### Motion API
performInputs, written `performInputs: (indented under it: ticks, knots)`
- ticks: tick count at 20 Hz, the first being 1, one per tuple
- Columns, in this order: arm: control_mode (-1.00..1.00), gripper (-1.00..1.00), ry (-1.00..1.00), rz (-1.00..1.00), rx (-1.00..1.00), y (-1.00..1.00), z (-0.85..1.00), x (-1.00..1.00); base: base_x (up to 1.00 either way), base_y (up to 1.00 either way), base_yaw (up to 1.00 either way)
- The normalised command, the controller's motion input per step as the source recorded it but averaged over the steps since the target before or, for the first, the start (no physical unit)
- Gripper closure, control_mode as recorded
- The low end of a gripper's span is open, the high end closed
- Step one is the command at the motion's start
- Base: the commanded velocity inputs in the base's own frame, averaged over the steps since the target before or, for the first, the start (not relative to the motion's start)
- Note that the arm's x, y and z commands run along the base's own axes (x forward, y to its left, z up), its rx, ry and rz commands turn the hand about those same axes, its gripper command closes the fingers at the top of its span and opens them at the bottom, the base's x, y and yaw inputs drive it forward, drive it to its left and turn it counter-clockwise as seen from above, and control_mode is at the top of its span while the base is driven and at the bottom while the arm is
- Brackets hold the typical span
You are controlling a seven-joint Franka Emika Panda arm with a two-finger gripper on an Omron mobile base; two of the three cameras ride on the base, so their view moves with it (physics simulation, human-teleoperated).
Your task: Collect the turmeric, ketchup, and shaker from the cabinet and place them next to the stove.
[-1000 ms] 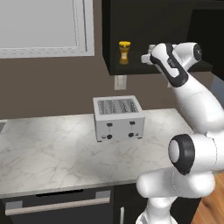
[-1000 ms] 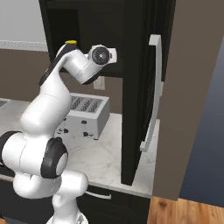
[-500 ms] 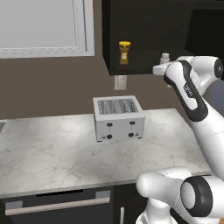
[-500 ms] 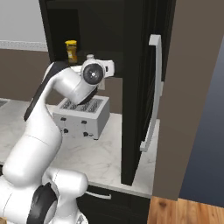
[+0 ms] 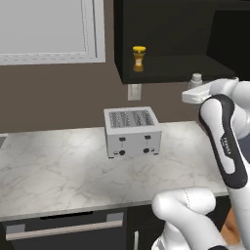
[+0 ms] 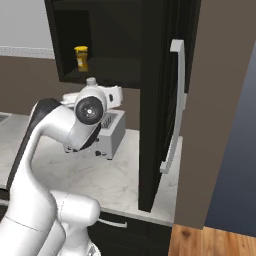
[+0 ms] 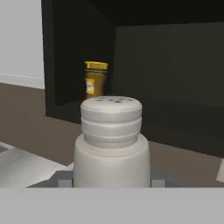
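Note:
My gripper [image 7: 111, 178] is shut on the shaker [image 7: 111, 140], a small white-grey cylinder with a rounded, holed top that stands upright between the fingertips [image 7: 64, 178]. In the left base view the shaker [image 5: 197, 79] hangs just outside the black cabinet [image 5: 166, 73], below its shelf edge and above the counter's right end. The turmeric [image 5: 139, 57], an amber jar with a yellow cap, stands on the shelf's left end, and in the hand view the turmeric [image 7: 95, 81] is behind the shaker to the left. The ketchup and the stove are out of view.
A silver toaster [image 5: 133, 132] sits on the marble counter [image 5: 58, 171] below the cabinet. The cabinet's open dark door with a long silver handle [image 6: 174, 105] hangs close on the right. A window [image 5: 49, 29] is at the upper left.
The arm has drawn back from the cabinet shelf, carrying the shaker right and downward in the left base view. The turmeric has stayed in place.

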Motion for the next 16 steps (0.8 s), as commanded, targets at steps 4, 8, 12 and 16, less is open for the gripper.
performInputs:
  ticks: [4,8,12,16]
  knots:
    - [-1.0,1.0,0.0,0.05,-0.01,0.26,-0.09,-0.83,0.0,0.0,0.0]
    - [-1.0,1.0,0.0,0.06,-0.03,0.4,-0.23,-0.66,0.0,0.0,0.0]
    - [-1.0,1.0,0.0,0.04,0.0,0.3,-0.09,-0.5,0.0,0.0,0.0]
    - [-1.0,1.0,0.0,0.02,-0.01,0.27,-0.12,-0.41,0.0,0.0,0.0]
